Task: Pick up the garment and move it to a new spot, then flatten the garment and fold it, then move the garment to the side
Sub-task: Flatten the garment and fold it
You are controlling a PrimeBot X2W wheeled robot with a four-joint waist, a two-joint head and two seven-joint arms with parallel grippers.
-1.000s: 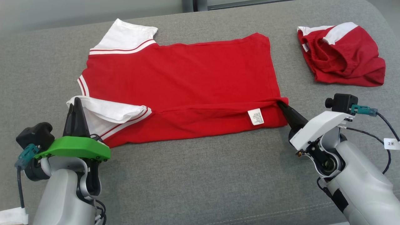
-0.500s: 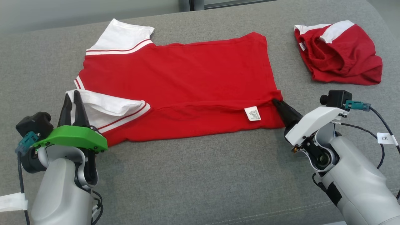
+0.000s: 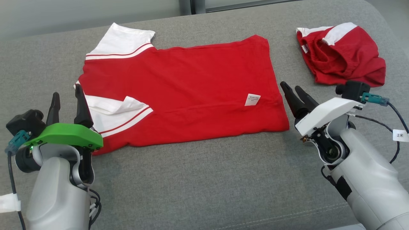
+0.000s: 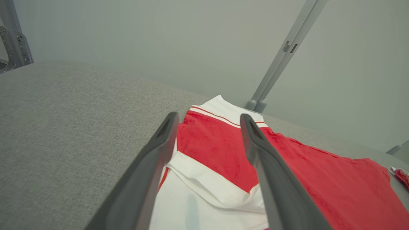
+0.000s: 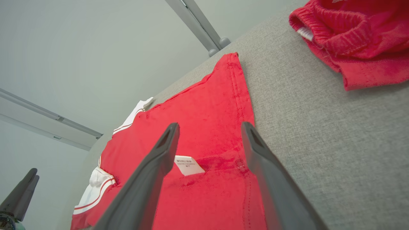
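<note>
By red shirt [image 3: 191, 80], left fingers [image 3: 54, 108] spread, right fingers [image 3: 290, 97] spread

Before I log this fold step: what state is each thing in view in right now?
red shirt: spread flat on the grey cushion, near edge folded over, care label showing.
red shorts: crumpled, lying apart from the shirt.
left gripper: open, at the folded white sleeve, holding nothing.
right gripper: open, beside the shirt's hem, holding nothing.
</note>
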